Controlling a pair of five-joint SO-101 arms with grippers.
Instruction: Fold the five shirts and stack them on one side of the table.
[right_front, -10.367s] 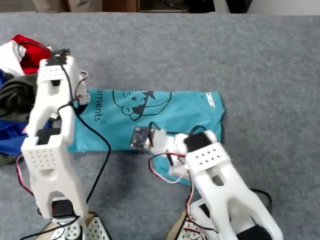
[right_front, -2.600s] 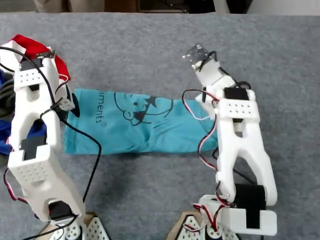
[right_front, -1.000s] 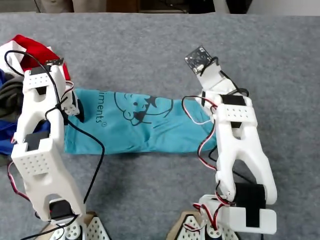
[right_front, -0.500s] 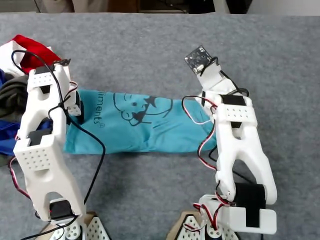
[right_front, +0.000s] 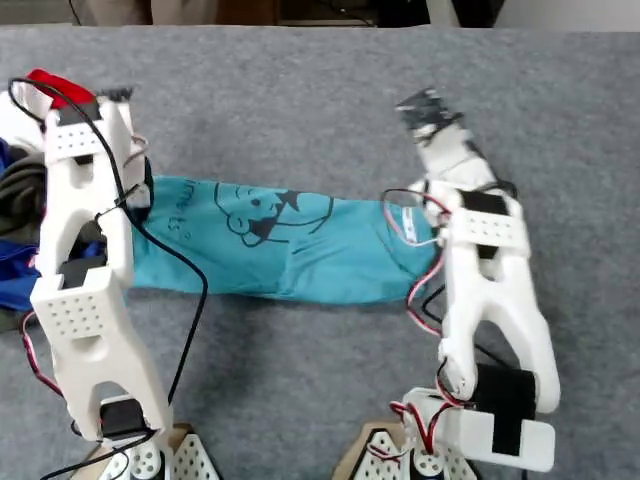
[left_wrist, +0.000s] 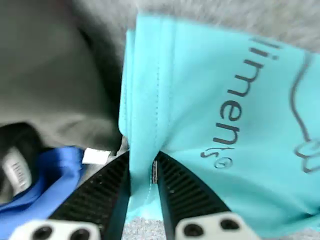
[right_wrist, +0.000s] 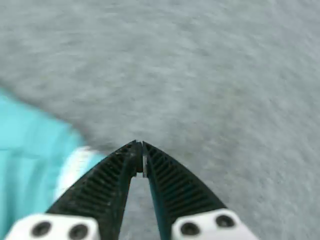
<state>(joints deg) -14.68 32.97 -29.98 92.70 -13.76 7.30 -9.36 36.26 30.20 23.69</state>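
Grey felt covers the desk (right_front: 300, 90). Across its middle lies a teal shirt (right_front: 300, 255), folded into a long strip running left to right. The left hand (left_wrist: 142, 159) is clamped narrow on the edge at the strip's left end. The right hand (right_wrist: 140, 161) sits at the right end, tips pressed together with nothing between them. Just beside the shirt's left end lies a pile of clothes (right_front: 20, 190) in red, white, dark grey and blue.

Grey felt-like table covering (right_front: 300, 110) lying beneath and all around the right gripper (right_wrist: 140, 159), a strip of dark and wooden furniture (right_front: 240, 10) well beyond that gripper, past the table's far edge
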